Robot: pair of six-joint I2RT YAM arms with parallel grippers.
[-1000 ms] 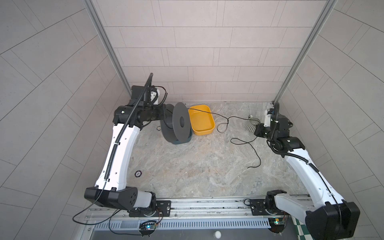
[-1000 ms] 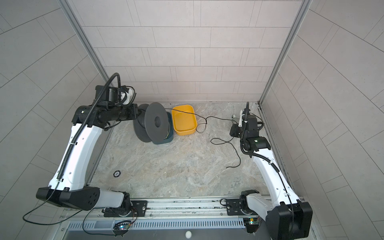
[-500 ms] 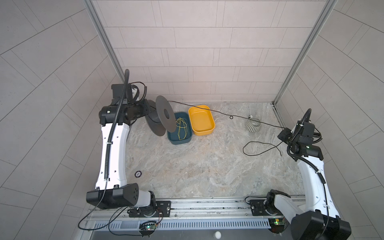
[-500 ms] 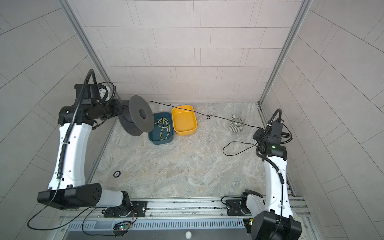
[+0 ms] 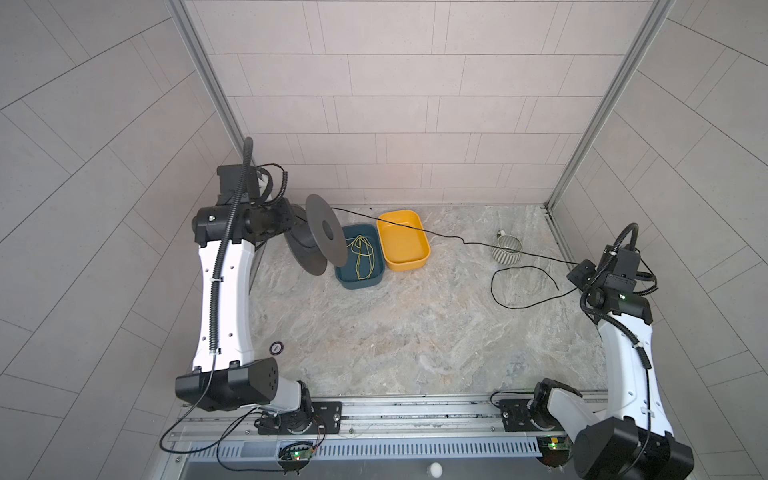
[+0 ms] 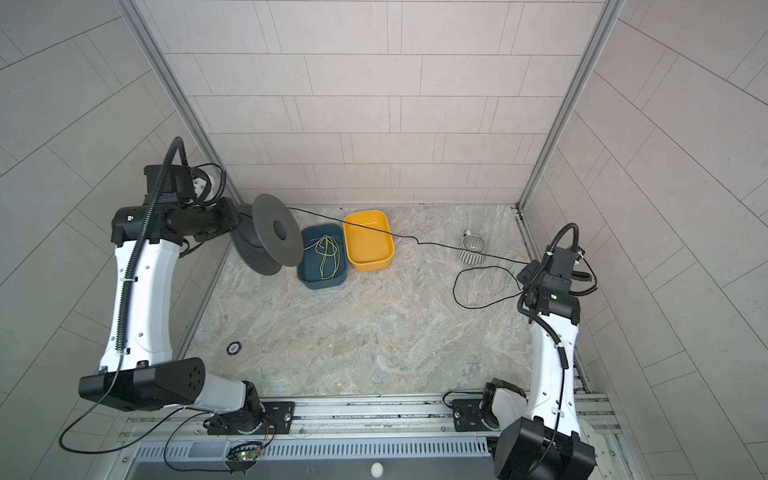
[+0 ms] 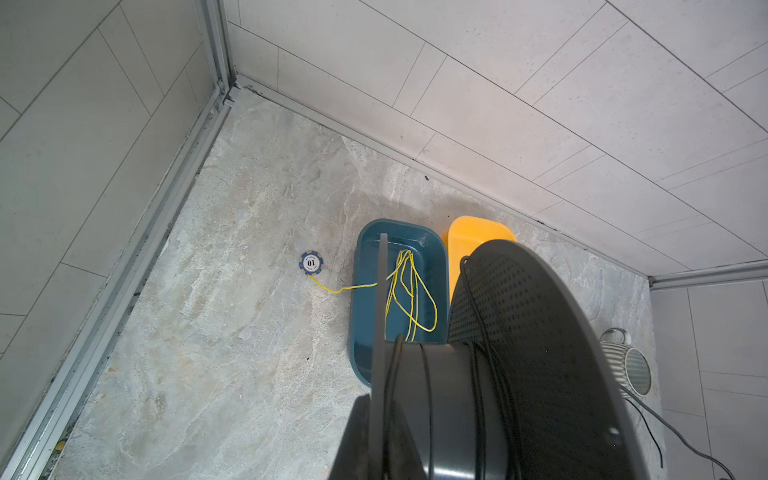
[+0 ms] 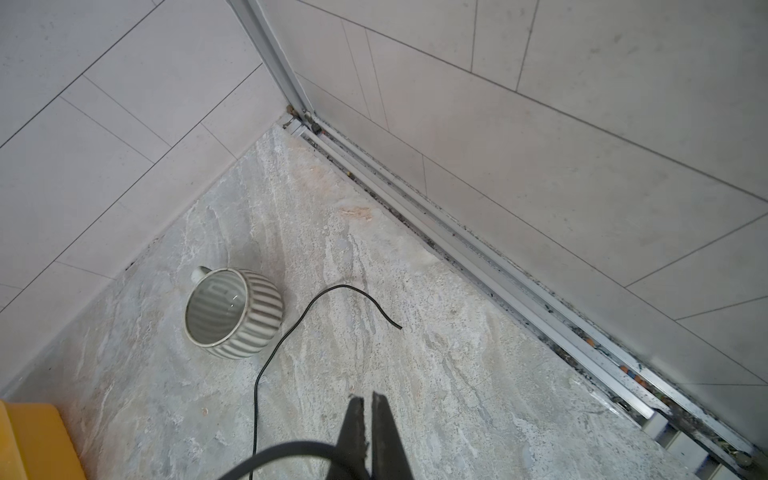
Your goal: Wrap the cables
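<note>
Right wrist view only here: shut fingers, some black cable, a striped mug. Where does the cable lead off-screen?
Observer: From the right gripper the cable runs nearly straight over the yellow tub to a black spool.
Operator: Who has the spool?
Observer: The left gripper, shut on it, near the far left corner.
Operator: Any turns on it?
Observer: Yes, a few loose turns on its core, in the left wrist view.
</note>
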